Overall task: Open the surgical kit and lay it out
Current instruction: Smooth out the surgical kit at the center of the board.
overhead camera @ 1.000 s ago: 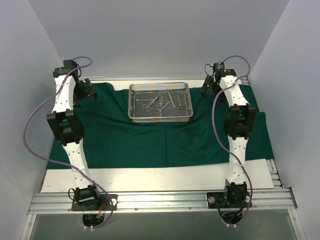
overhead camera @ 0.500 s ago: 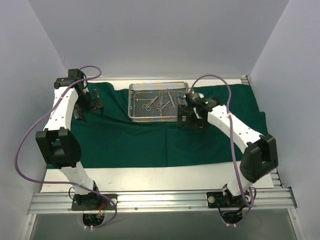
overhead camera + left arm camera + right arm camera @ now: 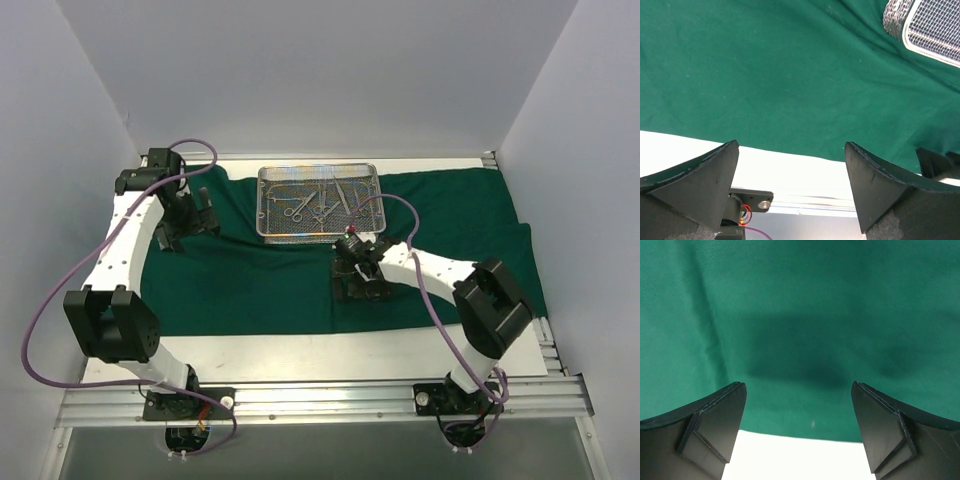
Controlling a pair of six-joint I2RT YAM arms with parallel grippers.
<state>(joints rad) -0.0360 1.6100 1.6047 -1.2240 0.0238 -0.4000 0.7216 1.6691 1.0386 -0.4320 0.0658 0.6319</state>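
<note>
1. Under both claws lies the cloth [image 3: 250,285], opened flat over the table [image 3: 300,355]. The wrap looks mostly unfolded, with only soft creases.
2. Right claw [image 3: 358,280]: fingers spread, nothing between them. It hangs low over the cloth, pointing down. Its wrist view shows the claw [image 3: 798,386] straddling plain green cloth [image 3: 800,300], with the near hem right at the fingertips.
3. Tray [image 3: 275,228] sits just beyond the right claw on the far side, apart from it and untouched. Instruments [image 3: 320,205] are all inside the tray, none on the cloth.
4. Left claw [image 3: 190,215]: also spread and empty. The tray's left end is off to its right, near but apart. Its wrist view shows the claw [image 3: 790,147] over bare cloth [image 3: 765,75], with one tray corner [image 3: 932,32] at the edge of view.
5. My read on the pose: open fingers low over bare cloth suit smoothing or pinching the fabric, not picking a tool. The tools are out of finger reach from here. The flat patch in front of the tray looks like the landing zone.
6. Status: opening still under way, laying out not yet begun.
7. Next pick needs a narrow pinch from straight above, since the tools are slim, shiny and overlapping on mesh.
8. Risks: fingertips catching the mesh, lifting two tools at once, or snagging the cloth and dragging the tray along.
</note>
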